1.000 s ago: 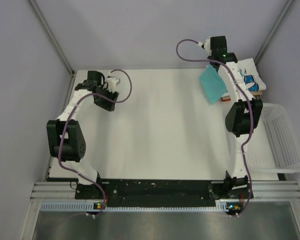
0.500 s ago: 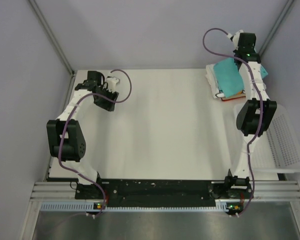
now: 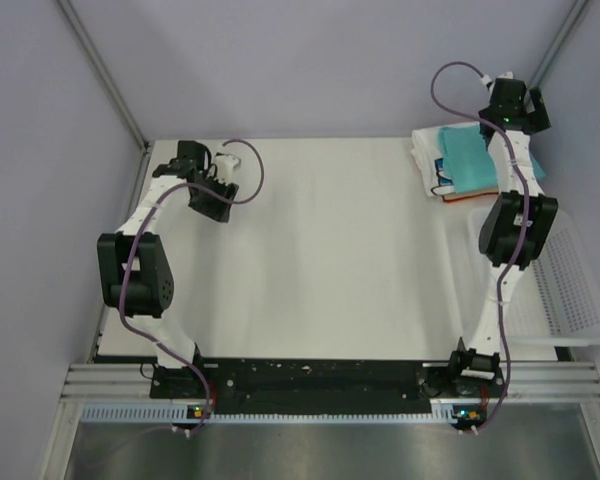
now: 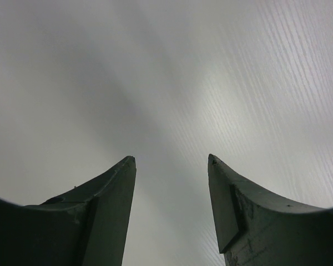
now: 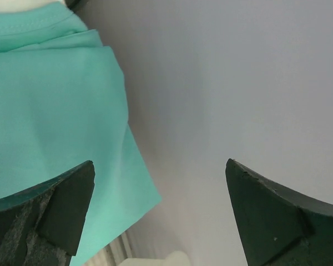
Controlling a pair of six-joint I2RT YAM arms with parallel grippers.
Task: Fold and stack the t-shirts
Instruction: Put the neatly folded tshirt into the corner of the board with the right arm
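The teal-green t-shirt (image 3: 466, 158) lies folded on the white printed t-shirt (image 3: 426, 160) at the table's back right corner. My right gripper (image 3: 520, 106) hovers just behind and to the right of that stack, near the wall. In the right wrist view it (image 5: 160, 163) stands wide open with nothing between its fingers. The teal t-shirt (image 5: 55, 111) lies beside its left finger (image 5: 64, 213). My left gripper (image 3: 213, 200) is at the back left over bare table, far from the shirts. In its own view it (image 4: 171, 157) is open and holds nothing.
A white mesh basket (image 3: 565, 285) stands on the table's front right part, beside the right arm. A thin brown edge of more folded shirts shows low in the shirt stack. Grey walls close in behind and at both sides.
My right gripper carried the teal t-shirt back and to the right, laid it on the white t-shirt, then opened and let go. The left arm stayed still.
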